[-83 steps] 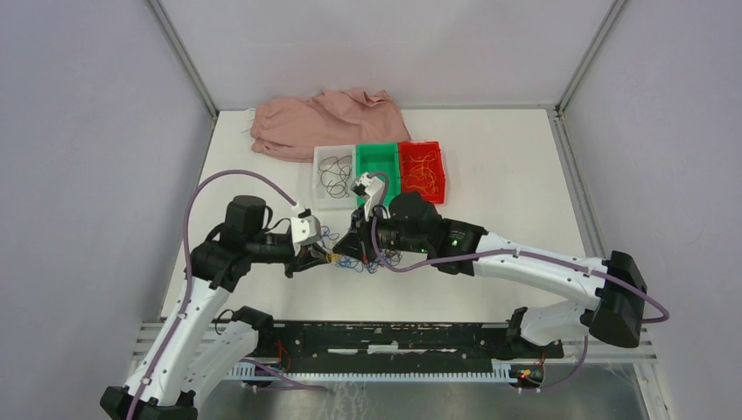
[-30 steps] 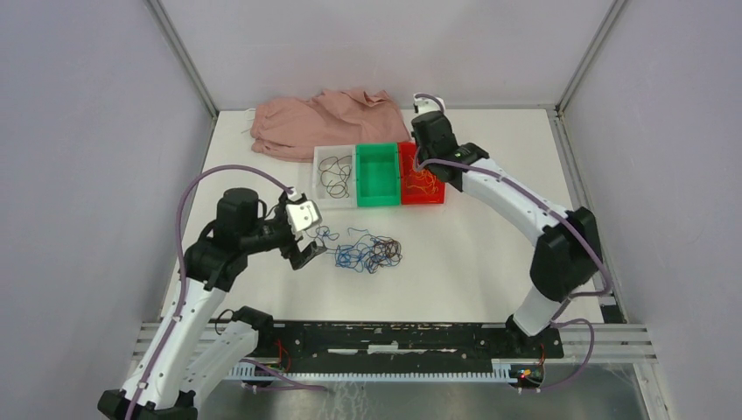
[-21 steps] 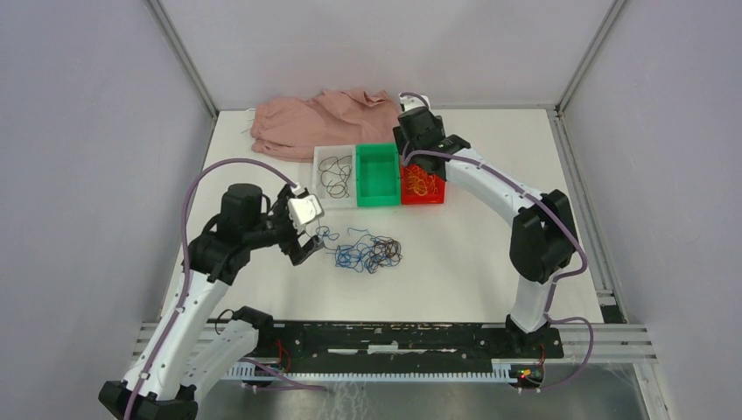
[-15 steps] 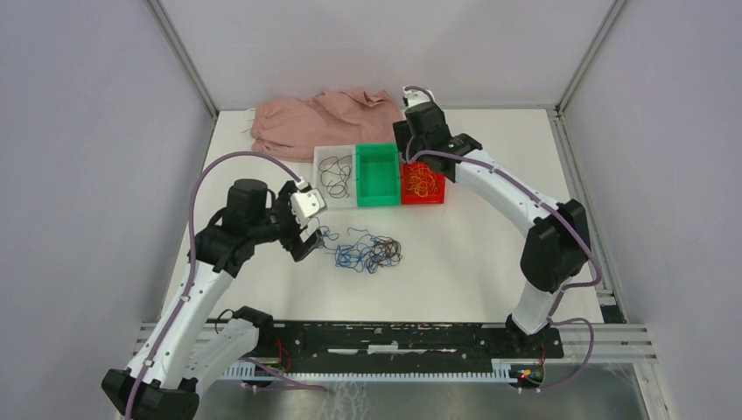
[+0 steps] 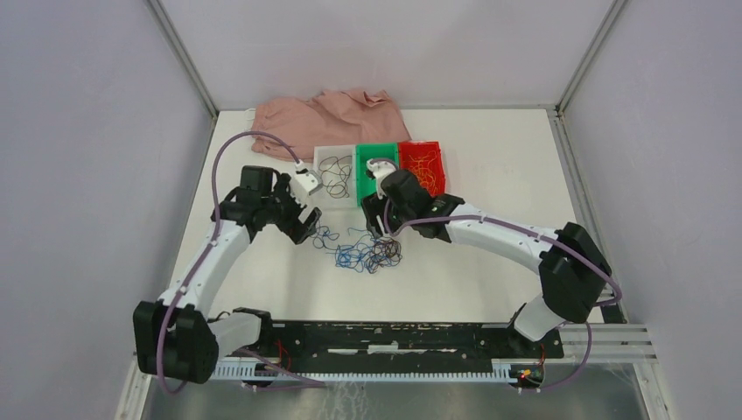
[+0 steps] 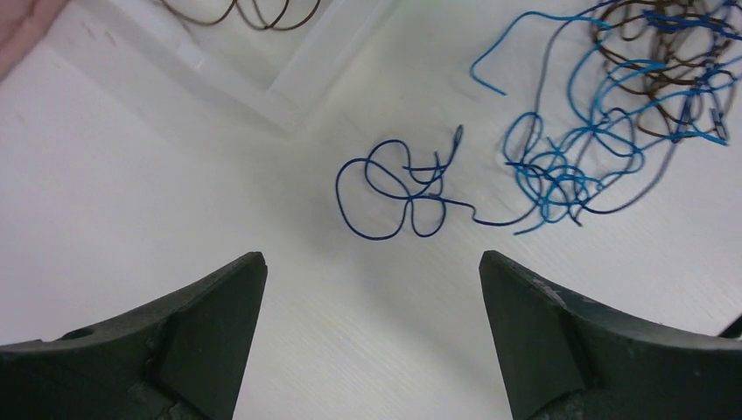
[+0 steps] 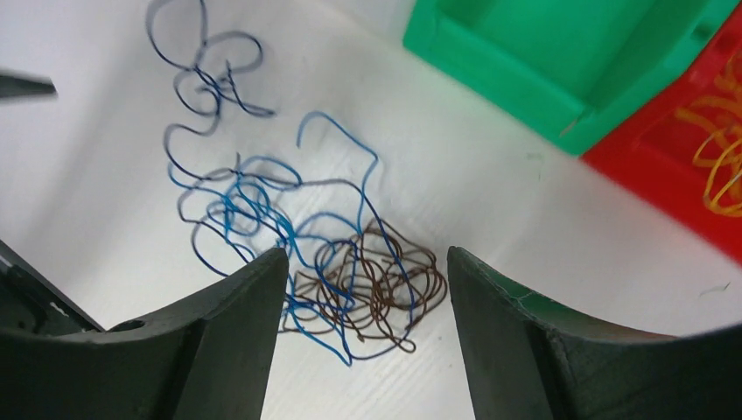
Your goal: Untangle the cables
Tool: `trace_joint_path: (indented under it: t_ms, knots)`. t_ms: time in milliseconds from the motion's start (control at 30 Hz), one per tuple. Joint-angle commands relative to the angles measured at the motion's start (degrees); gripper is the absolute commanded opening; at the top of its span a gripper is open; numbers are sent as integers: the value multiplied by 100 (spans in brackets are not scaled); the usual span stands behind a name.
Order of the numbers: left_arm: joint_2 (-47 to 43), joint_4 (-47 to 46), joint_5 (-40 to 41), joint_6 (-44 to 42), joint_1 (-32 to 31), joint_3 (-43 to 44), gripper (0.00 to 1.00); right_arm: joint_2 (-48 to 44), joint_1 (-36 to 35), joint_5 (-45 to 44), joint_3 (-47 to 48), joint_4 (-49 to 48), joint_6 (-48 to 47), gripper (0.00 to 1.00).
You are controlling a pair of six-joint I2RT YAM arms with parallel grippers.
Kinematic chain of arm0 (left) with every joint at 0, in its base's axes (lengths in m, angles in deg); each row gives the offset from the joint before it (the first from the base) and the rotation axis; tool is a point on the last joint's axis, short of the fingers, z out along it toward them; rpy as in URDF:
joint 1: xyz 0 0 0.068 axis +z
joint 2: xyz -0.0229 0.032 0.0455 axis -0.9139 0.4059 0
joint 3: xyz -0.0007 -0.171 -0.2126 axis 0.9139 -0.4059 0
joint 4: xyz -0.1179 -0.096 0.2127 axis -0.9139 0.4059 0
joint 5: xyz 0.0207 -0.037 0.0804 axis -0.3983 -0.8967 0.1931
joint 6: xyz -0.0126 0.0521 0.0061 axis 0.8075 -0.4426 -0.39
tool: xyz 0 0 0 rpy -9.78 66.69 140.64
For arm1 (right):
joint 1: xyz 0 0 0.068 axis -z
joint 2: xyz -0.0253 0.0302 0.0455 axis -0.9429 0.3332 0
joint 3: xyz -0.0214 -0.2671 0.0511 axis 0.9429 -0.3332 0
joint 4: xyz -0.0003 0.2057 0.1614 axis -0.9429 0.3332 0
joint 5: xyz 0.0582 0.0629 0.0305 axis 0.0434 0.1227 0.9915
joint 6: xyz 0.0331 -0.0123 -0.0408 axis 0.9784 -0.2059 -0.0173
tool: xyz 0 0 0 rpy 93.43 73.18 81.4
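Both grippers released, nothing held. Left gripper (image 6: 367,271) hangs over a stray dark-blue loop (image 6: 394,188) at 9 o'clock of the cables (image 5: 369,254) — right gripper (image 7: 366,261) sits right above the blue/brown bunch. Cables lie mid-table. At their 12 o'clock: brown strands in white bin (image 5: 335,150), yellow in red bin (image 5: 441,172).

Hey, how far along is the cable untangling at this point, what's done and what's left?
Done: yellow-orange strands lie in the red bin, dark ones in the clear bin. In hand: nothing; the left gripper and right gripper hang open over the wires. Left: a blue and brown tangle on the table, with a dark blue strand at its edge. The green bin looks empty where visible.
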Motion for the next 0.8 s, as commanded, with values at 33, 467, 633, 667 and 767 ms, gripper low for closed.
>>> trace_joint_path:
  t_ms: [33,467,633,667,767]
  knots:
    - [912,-1055,56,613,515,26,95,-371,-13,-61,-450,-617,527,72]
    - [2340,-1596,-608,1172,645,107,73,-1225,-79,-402,-1031,-984,855,67]
    - [2637,-1465,-816,1139,640,144,43,-1386,-89,-448,-1067,-963,848,63]
    - [2653,-1392,-891,1095,639,155,34,-1394,-89,-438,-1066,-984,848,62]
    - [2520,-984,-1160,1077,638,343,14,-1388,-89,-283,-1051,-1109,835,62]
